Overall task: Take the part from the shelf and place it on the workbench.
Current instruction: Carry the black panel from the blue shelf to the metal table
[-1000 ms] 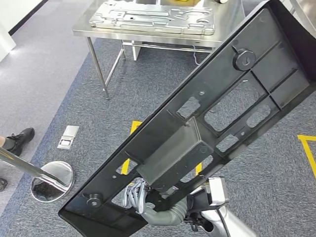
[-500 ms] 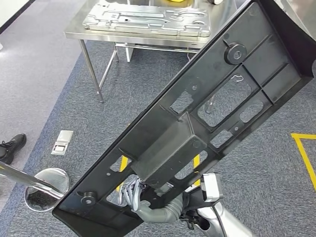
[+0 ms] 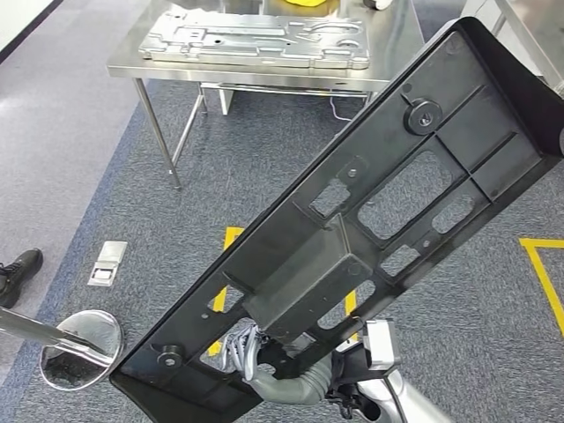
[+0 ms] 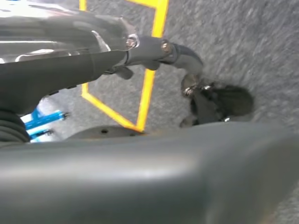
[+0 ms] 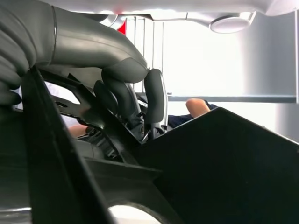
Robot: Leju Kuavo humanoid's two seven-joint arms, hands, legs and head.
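A long black plastic panel (image 3: 293,282) with ribs and cut-outs hangs tilted across the head view, low at the near left and high at the far right. Under its low end my right hand (image 3: 242,352) shows through the cut-outs and grips it. The right wrist view has the dark fingers (image 5: 155,95) curled over a rib of the panel (image 5: 229,163). In the left wrist view the ribbed cover of my left hand (image 4: 10,128) sits behind a blurred grey surface, and how its fingers lie cannot be made out. The steel workbench (image 3: 266,72) stands ahead at the far side.
A grey metal plate (image 3: 253,40) lies on the workbench. On the carpet are yellow tape lines (image 3: 542,273), a floor socket (image 3: 107,263) and a round chrome base with a pole (image 3: 79,348). A person's shoe (image 3: 17,271) is at the left edge.
The whole picture has shifted, so the camera has moved; the workbench now sits further left and lower in view. My right hand keeps the same hold on the panel.
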